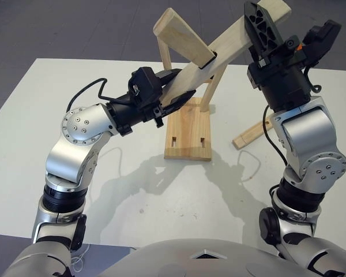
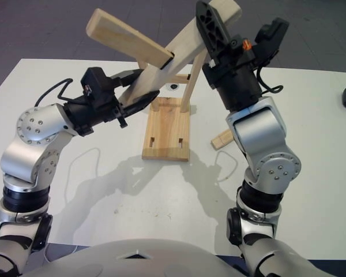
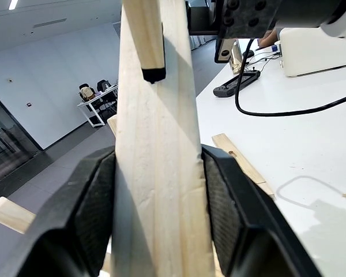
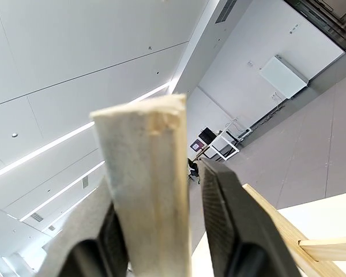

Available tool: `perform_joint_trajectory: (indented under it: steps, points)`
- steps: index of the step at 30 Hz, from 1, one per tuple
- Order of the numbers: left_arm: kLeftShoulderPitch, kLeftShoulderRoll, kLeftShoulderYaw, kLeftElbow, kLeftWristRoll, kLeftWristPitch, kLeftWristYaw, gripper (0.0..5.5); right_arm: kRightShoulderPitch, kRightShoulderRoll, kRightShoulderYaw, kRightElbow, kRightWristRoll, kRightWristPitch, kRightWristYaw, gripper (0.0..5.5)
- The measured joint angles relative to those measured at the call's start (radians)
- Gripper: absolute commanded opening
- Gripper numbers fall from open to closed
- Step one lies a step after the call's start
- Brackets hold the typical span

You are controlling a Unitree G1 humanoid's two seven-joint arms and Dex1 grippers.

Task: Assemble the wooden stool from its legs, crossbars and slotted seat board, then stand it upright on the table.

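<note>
Lower end of the wooden leg frame [image 1: 230,45] is clamped in the left gripper [image 1: 180,88]. The frame is held tilted in the air above the slotted seat board [image 1: 187,134], which is laid flat on the table [image 1: 46,104]. The frame's upper end is being grasped by the right gripper [image 1: 272,27]. A loose wooden piece [image 1: 251,134] is left on the table beside it.

Bright overhead light from ceiling strips [image 4: 46,150] casts soft shadows across the white table [image 1: 34,144]

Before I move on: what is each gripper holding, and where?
Only the left gripper clamps the leg, at its lower end; the right gripper is still closing on it near its upper end.
</note>
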Motion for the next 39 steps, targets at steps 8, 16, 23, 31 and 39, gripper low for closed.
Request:
perform_joint_trajectory:
  steps: [8,16,23,31,39]
  points:
    - [0.019,0.007,-0.019,0.009,0.047,-0.044,-0.003,2.06,0.030,-0.007,0.012,-0.002,-0.007,-0.011,0.003,1.05]
    - [0.021,-0.016,0.034,0.050,0.017,0.000,0.029,3.40,0.069,-0.026,0.003,-0.001,-0.108,-0.038,0.037,1.02]
    - [0.102,-0.006,0.297,0.007,-0.404,0.336,0.045,4.49,0.197,-0.065,-0.017,-0.027,-0.400,-0.064,0.024,1.02]
    - [0.084,-0.006,0.392,0.174,-0.216,0.321,0.350,5.40,0.444,-0.051,-0.039,-0.142,-0.419,-0.048,-0.033,1.02]
    - [0.105,-0.045,0.372,0.175,-0.159,0.300,0.409,5.40,0.534,-0.017,-0.021,-0.191,-0.362,-0.041,-0.110,1.02]
